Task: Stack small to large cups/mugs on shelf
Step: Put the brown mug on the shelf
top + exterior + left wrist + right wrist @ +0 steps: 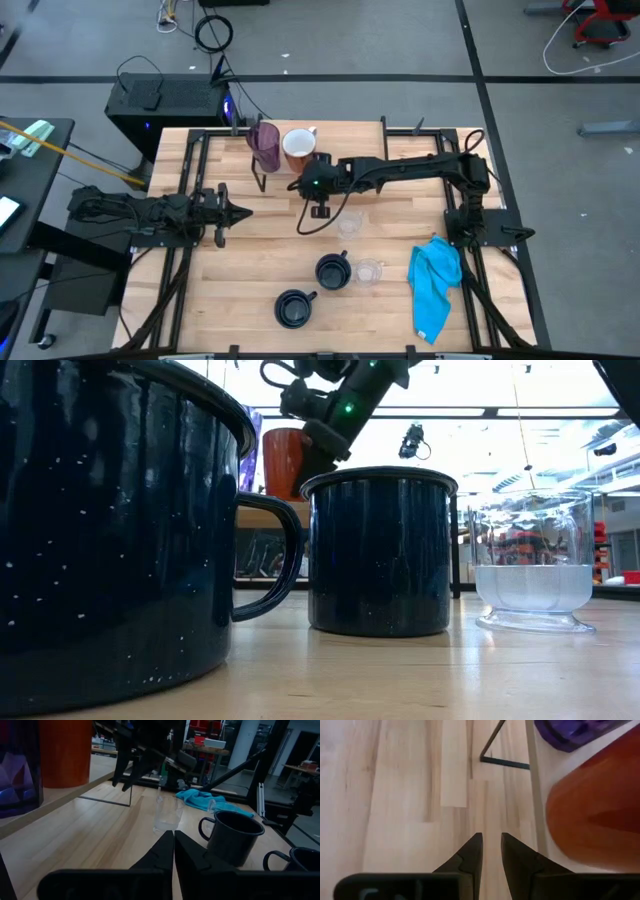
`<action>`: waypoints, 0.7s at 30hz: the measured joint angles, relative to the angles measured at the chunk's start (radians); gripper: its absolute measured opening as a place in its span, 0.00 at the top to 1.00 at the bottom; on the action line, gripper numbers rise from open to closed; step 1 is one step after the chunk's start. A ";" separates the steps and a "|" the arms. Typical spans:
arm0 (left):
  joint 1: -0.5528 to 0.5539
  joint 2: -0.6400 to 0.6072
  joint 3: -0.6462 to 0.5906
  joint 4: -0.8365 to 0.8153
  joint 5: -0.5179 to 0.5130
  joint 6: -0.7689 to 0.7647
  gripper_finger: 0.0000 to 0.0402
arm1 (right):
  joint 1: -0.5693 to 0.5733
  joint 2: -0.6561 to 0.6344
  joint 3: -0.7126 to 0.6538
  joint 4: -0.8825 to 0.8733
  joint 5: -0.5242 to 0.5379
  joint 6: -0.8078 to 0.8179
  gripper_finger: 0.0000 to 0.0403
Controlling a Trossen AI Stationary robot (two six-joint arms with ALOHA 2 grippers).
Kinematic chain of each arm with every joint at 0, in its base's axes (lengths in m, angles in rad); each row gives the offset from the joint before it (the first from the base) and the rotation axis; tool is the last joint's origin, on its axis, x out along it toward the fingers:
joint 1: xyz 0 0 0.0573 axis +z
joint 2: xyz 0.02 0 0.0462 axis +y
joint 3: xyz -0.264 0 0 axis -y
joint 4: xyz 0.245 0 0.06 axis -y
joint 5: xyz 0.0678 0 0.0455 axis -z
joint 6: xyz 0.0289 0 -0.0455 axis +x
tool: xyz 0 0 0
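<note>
Tumbler (265,144) and orange mug (298,147) stand side by side on the shelf (330,140) at the table's (250,250) far edge. Right tool (297,185) hangs just in front of the orange mug, fingers slightly apart, empty. Left tool (240,211) waits at the table's left, fingers together. Two navy mugs (332,271) (293,308) and two clear glasses (368,272) (348,226) sit on the table, beside a blue cloth (435,285).

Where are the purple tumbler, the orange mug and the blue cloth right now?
purple tumbler (265,146): high view, on its side wall.
orange mug (298,145): high view, on its white inside.
blue cloth (435,285): high view, on the middle of the fabric.
</note>
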 joint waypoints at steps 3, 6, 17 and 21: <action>0.000 0.000 0.000 0.000 0.000 0.000 0.95 | 0.001 -0.013 0.001 -0.002 0.014 -0.008 0.81; 0.000 0.000 0.000 0.000 0.000 0.000 0.97 | 0.000 -0.033 0.001 -0.010 0.018 -0.012 0.81; 0.000 0.000 0.000 -0.001 0.001 -0.003 0.95 | -0.029 -0.088 0.002 -0.086 0.031 -0.012 0.81; 0.000 0.000 0.000 -0.002 0.000 -0.002 0.95 | -0.053 -0.089 0.002 -0.120 0.033 -0.010 0.81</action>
